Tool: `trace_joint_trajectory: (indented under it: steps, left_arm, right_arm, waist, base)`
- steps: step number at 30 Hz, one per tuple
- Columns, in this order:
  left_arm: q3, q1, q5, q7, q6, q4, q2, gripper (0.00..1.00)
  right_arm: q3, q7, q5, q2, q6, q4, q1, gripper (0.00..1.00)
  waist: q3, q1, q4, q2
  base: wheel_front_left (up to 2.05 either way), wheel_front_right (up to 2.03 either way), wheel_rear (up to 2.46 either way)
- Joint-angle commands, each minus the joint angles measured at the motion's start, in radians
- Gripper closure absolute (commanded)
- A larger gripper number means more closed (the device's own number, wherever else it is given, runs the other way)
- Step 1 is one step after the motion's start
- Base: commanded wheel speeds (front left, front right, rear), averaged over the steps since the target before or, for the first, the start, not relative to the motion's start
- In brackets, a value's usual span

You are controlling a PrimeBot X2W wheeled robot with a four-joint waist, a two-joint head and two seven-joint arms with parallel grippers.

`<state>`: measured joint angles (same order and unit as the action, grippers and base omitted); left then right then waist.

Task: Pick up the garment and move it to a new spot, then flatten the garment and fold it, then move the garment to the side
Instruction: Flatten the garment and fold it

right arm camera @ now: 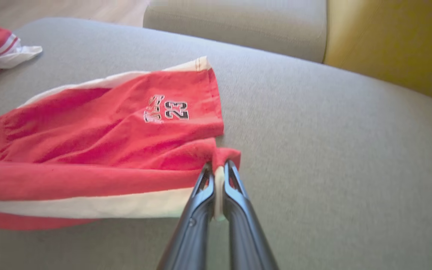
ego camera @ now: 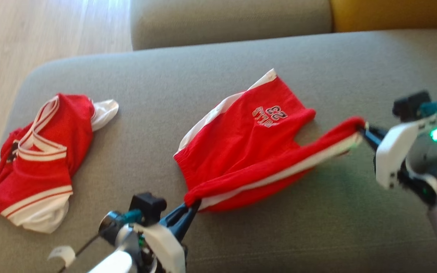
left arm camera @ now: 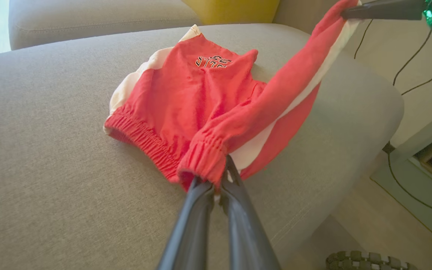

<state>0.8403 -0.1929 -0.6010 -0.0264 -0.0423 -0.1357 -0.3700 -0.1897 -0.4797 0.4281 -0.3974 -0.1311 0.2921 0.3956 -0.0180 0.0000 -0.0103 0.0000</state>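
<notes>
Grey sofa cushion (ego camera: 211, 68), red shorts (ego camera: 249, 151) stretched between left claw (ego camera: 194, 204) and right claw (ego camera: 362, 131), both pinching its lifted edge.

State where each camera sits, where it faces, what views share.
Head view: from the head, down onto the sofa seat; left gripper and right gripper show.
Left wrist view: along its own fingers, clamped on the red shorts at the waistband.
Right wrist view: along its own fingers, clamped on the opposite corner.
Shared: all three show the red shorts.

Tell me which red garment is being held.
The red shorts marked 23, pinched between left gripper and right gripper; the other garment lies crumpled, untouched.
</notes>
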Motion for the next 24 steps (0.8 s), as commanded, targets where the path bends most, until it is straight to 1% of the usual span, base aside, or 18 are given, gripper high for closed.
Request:
trace_joint_trajectory:
  steps: [1,5,10,16,24]
  left_arm:
    - [-0.05,-0.067,-0.008,0.001,0.005,0.027,-0.006,1.0]
    - [-0.07,-0.112,-0.042,0.011,0.02,0.012,0.02,1.0]
    - [-0.101,-0.187,-0.065,0.004,0.032,-0.022,0.05,1.0]
    - [-0.115,-0.275,-0.062,-0.009,0.039,-0.101,0.09,1.0]
    - [-0.113,-0.362,-0.051,-0.046,0.051,-0.218,0.151,1.0]
  right_arm:
    - [0.004,0.016,-0.011,-0.004,0.0,-0.024,0.05,1.0]
    - [0.018,0.052,-0.047,0.031,0.0,0.027,0.135,1.0]
    - [0.003,0.082,-0.07,0.05,0.0,0.112,0.253,1.0]
    - [-0.025,0.132,-0.083,0.075,0.0,0.248,0.392,1.0]
    - [-0.061,0.209,-0.096,0.104,0.0,0.437,0.533,1.0]
  waist:
    - [-0.023,0.0,-0.015,0.0]
    - [-0.076,0.0,-0.036,0.0]
    - [-0.148,0.0,-0.065,0.0]
    - [-0.219,0.0,-0.093,0.0]
    - [-0.289,0.0,-0.127,0.0]
  base:
    - [0.0,0.0,0.0]
    - [0.0,0.0,0.0]
    - [0.0,0.0,0.0]
    - [0.0,0.0,0.0]
    - [0.0,0.0,0.0]
